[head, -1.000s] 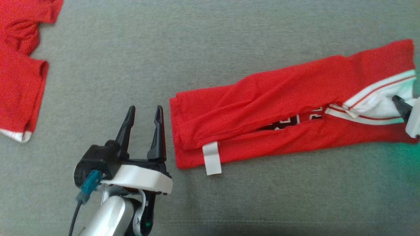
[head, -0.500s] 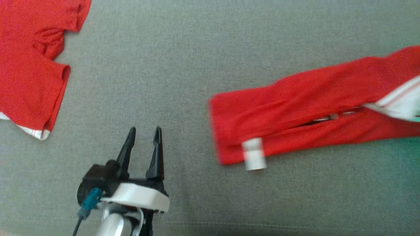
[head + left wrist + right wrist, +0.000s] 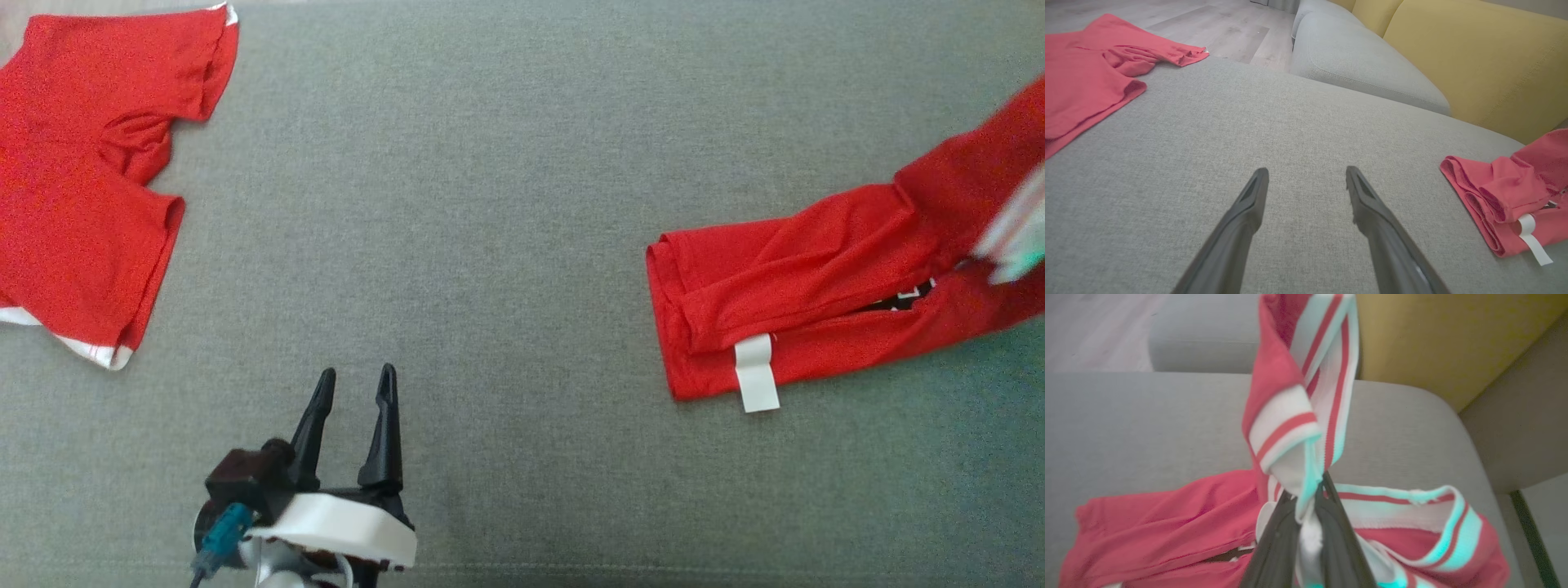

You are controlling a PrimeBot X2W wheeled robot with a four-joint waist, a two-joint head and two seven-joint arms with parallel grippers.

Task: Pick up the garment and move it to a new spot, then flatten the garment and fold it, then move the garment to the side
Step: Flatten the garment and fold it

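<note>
Right gripper (image 3: 1306, 489) is pinched shut on the white striped trim (image 3: 1286, 416) of the red garment (image 3: 816, 269), with that end raised off the grey cushion (image 3: 522, 204); the rest of the cloth trails away from its fingers as a long narrow band lying flat; the far end, with the white tag (image 3: 756, 371), points roughly toward the left gripper (image 3: 357, 371). That one stands wide open and empty, well apart from the tag end, with bare cushion between; the right arm is the nearer. A pull by the right would likely drag the band lengthwise; beyond the right gripper the cushion's edge and the yellow backrest (image 3: 1433, 343) are near, so room looks short there; a second red garment (image 3: 82, 163) lies well off on the left gripper's outer side.
</note>
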